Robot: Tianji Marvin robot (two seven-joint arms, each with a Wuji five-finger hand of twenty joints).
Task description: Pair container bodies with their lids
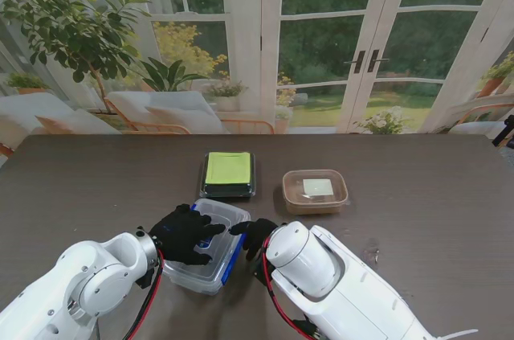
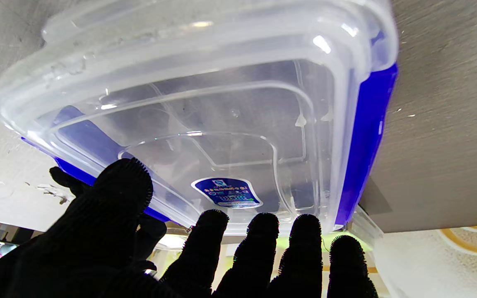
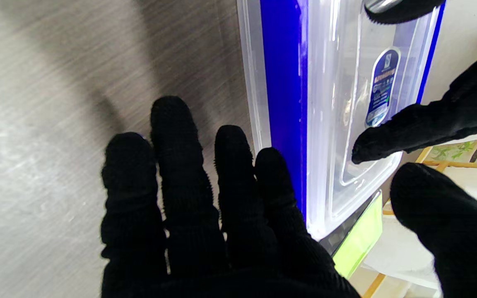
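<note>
Dark wood-grain table [image 1: 434,227], glass doors [image 1: 385,43] and garden beyond. Three containers: clear box [image 1: 210,245] with blue clips under my left hand [image 1: 183,233], fingers spread flat on its lid, gripping nothing. Right hand [image 1: 254,234] partly closed beside its edge. Past my fingertips: green-lidded box [image 1: 229,174], brown tub [image 1: 315,190].

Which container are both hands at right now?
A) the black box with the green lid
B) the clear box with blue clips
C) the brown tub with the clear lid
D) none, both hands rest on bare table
B: the left hand lies on top of the clear box and the right hand is at its blue clip; the other two containers sit untouched farther from me.
</note>
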